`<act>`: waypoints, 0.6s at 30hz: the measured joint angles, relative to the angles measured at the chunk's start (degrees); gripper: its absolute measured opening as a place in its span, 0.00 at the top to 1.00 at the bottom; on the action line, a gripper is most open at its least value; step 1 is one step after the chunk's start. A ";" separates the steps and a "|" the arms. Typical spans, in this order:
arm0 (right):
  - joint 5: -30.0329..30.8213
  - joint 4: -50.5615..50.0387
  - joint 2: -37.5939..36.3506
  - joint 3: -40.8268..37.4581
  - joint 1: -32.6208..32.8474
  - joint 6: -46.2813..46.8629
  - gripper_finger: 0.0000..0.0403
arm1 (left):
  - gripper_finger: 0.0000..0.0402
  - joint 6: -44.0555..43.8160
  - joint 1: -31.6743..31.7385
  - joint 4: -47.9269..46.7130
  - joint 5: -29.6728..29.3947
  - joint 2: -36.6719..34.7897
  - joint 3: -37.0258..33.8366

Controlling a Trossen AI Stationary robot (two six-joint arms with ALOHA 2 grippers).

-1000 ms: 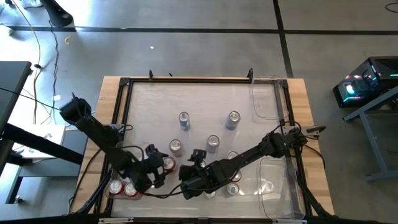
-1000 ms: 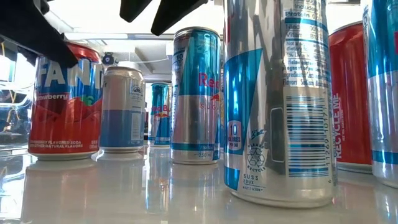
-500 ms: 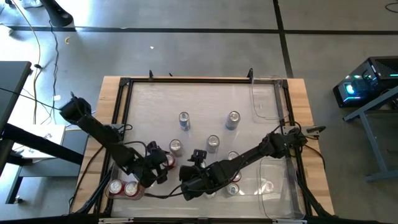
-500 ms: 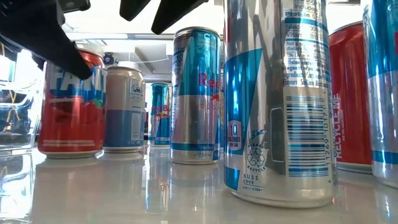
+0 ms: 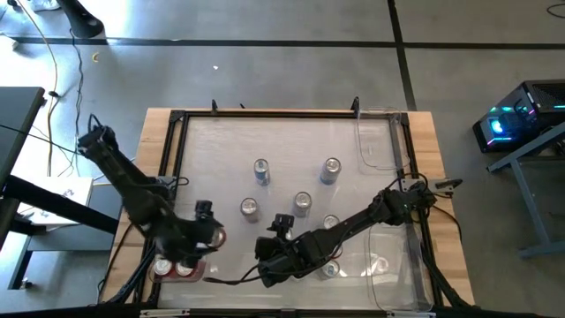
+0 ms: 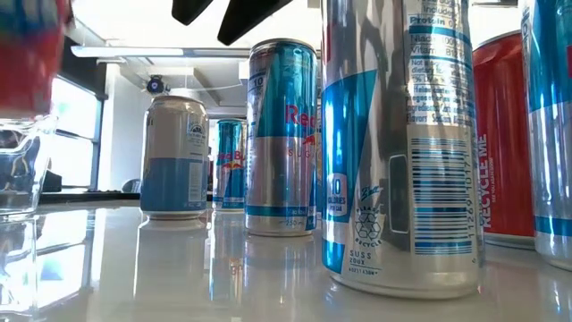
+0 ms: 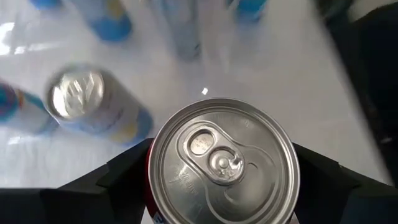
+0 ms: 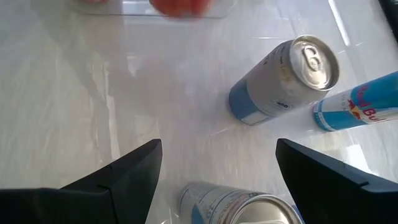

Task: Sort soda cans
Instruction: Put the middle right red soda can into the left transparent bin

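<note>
Since a second ago the left gripper (image 5: pixel 209 237) has closed on the red can (image 7: pixel 222 163) and carried it off the table toward the near-left corner; in the low view the can no longer stands beside the silver-and-blue can (image 6: pixel 173 157), and only a red blur shows at the upper left above the clear bin (image 6: pixel 20 179). From the left wrist view I see the can's silver top centred between the two dark fingers, upright, jaws narrowed onto its sides; I judge the upright hold is meant to let it be set down standing. Two red cans (image 5: pixel 174 268) already stand in that corner, so I take this as the red group. The right gripper (image 5: pixel 281 256) hovers at the near middle with fingers wide and holding nothing, above a silver can (image 8: pixel 233 206), perhaps staged for the next pick. Several cans (image 5: pixel 261 170) remain mid-table, unsorted.
</note>
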 joint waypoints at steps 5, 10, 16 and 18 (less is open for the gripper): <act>2.46 0.24 0.00 0.00 -0.02 0.77 0.23 | 0.28 -1.12 -4.10 -8.26 -2.37 -2.46 7.58; 2.53 0.26 0.00 0.00 -0.05 0.88 0.23 | 0.28 -5.82 -7.80 -18.69 -2.45 -4.00 10.12; 3.59 1.19 0.00 0.00 -0.05 1.23 0.23 | 0.28 -19.82 -12.85 -31.89 1.97 -4.35 8.24; 3.80 1.61 0.00 0.00 -0.05 1.23 0.23 | 0.28 -22.19 -14.83 -32.08 2.10 -4.66 6.88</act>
